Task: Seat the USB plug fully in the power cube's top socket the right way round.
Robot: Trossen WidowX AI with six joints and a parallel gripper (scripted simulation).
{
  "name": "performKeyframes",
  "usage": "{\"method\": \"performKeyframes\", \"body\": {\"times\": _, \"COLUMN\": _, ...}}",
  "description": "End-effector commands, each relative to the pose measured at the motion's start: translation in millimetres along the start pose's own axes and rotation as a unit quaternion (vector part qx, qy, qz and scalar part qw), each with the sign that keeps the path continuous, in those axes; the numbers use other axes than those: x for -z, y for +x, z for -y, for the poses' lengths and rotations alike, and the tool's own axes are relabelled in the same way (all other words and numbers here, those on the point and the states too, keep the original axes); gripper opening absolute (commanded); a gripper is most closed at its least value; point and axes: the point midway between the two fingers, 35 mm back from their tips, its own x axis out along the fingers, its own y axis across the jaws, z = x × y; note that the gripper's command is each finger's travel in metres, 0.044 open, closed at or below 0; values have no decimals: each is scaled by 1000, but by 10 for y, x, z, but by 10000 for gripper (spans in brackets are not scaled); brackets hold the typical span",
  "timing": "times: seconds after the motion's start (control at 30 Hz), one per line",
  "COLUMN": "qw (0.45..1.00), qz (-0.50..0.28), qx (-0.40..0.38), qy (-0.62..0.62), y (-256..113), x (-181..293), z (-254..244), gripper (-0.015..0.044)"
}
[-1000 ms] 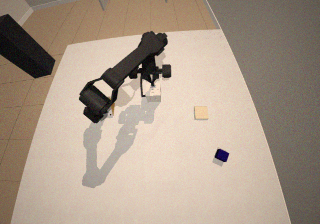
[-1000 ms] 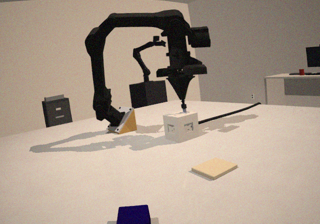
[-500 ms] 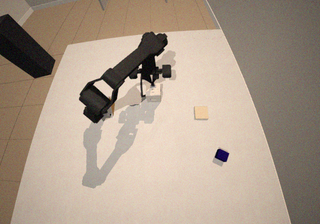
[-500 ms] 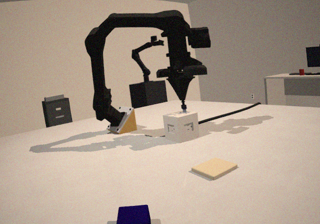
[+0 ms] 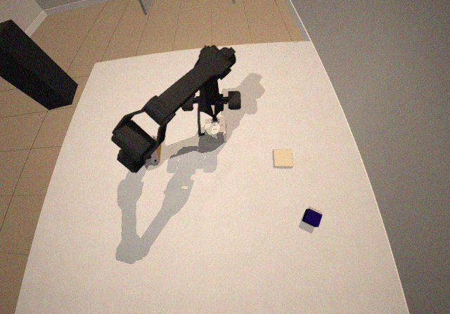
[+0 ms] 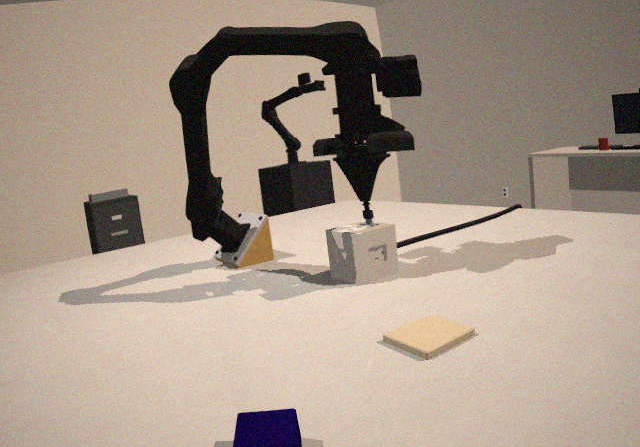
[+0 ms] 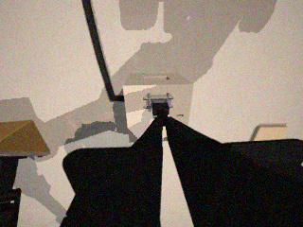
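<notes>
The white power cube (image 5: 222, 124) (image 6: 364, 271) (image 7: 182, 100) stands upright on the table, partly in the arm's shadow. The small black USB plug (image 6: 368, 214) (image 7: 160, 109) is upright at the socket on the cube's top. A short bit of its pale metal shows between its black body and the cube in the exterior view. How deep it sits and which way round it is cannot be told. My gripper (image 5: 214, 117) (image 6: 367, 203) (image 7: 162, 121) points straight down above the cube and is shut on the plug's upper end. The fingertips hide part of the plug in the wrist view.
A black cable (image 6: 460, 226) (image 7: 98, 49) runs from the cube's side. The orange wedge mount (image 6: 262, 244) (image 7: 24, 136) is at the arm's base. A flat tan block (image 5: 283, 157) (image 6: 429, 334) (image 7: 271, 132) and a dark blue block (image 5: 312, 217) (image 6: 267, 428) lie on the table, away from the cube.
</notes>
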Motion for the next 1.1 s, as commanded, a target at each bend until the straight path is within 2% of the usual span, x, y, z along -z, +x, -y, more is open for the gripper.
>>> {"method": "performKeyframes", "body": {"times": 0.0, "qw": 1000, "qz": -2, "qx": 1, "qy": -2, "y": 15, "x": 4, "z": -3, "gripper": 0}}
{"method": "performKeyframes", "body": {"times": 1.07, "qw": 1000, "qz": -2, "qx": 1, "qy": -2, "y": 53, "x": 3, "z": -3, "gripper": 0}}
